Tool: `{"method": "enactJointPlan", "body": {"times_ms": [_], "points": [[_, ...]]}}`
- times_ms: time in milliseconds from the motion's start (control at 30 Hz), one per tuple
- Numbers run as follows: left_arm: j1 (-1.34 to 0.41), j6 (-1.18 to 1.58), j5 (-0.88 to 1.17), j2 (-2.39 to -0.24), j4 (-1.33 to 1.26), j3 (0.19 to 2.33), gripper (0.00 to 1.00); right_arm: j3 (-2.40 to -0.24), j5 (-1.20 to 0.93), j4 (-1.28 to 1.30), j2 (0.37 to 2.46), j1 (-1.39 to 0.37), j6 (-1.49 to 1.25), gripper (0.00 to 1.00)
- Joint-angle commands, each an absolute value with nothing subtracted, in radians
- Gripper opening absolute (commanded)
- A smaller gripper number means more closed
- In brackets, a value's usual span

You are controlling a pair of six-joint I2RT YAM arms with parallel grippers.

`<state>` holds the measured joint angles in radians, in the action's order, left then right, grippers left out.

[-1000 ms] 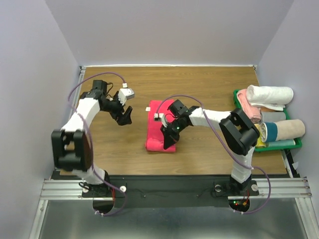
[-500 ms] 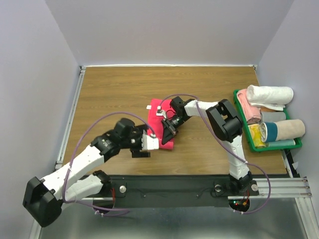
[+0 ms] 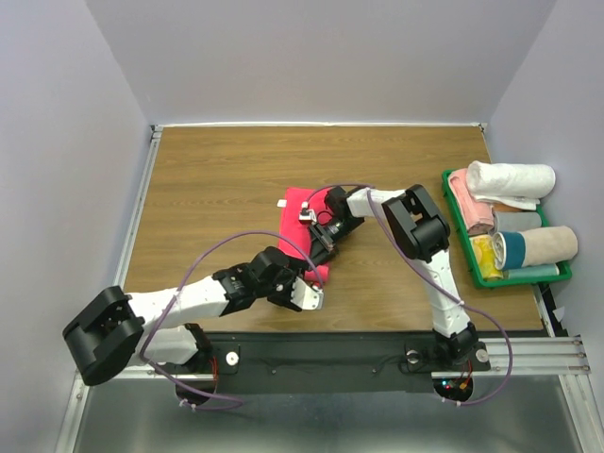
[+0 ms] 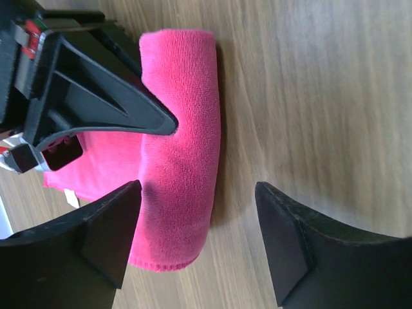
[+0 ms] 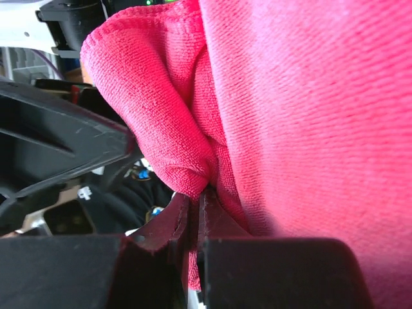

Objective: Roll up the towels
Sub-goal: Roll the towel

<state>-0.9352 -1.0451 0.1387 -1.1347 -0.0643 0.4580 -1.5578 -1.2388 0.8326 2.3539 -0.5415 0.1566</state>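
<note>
One fold of the pink towel (image 4: 187,96) sits pinched in the right gripper (image 5: 196,196); left gripper (image 4: 196,196) gapes wide at its near end.

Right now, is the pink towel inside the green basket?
No, the pink towel lies on the wooden table, well left of the green basket that holds other rolled towels.

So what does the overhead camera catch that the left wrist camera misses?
Only overhead: both whole arms, and the green basket of rolled towels at the table's right edge. Only the left wrist: the left jaws standing open, one finger over the pink towel's rolled end, the other over bare wood. Both: the pink towel, the table and the right jaws on the towel.
</note>
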Motion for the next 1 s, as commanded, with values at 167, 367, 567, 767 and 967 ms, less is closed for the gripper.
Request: {"method": "enactJointPlan", "body": {"times_ms": [167, 367, 567, 767, 967], "points": [[-0.939, -1.095, 0.083, -1.247, -0.278, 0.411, 0.65, -1.578, -0.999, 0.79, 2.465, -0.523, 0.224, 0.01], [-0.937, -1.059, 0.107, -1.31, -0.192, 0.486, 0.47, -1.577, -0.985, 0.793, 2.439, -0.52, 0.267, 0.04], [-0.919, -0.956, 0.282, -1.41, 0.13, 0.643, 0.29, -1.591, -0.947, 0.798, 2.33, -0.491, 0.252, 0.43], [-0.917, -0.92, 0.425, -1.479, 0.368, 0.753, 0.2, -1.624, -0.844, 0.804, 2.175, -0.41, 0.236, 0.82], [-0.899, -0.865, 0.567, -1.554, 0.521, 0.871, 0.2, -1.612, -0.776, 0.804, 1.95, -0.281, 0.247, 1.0]]}}
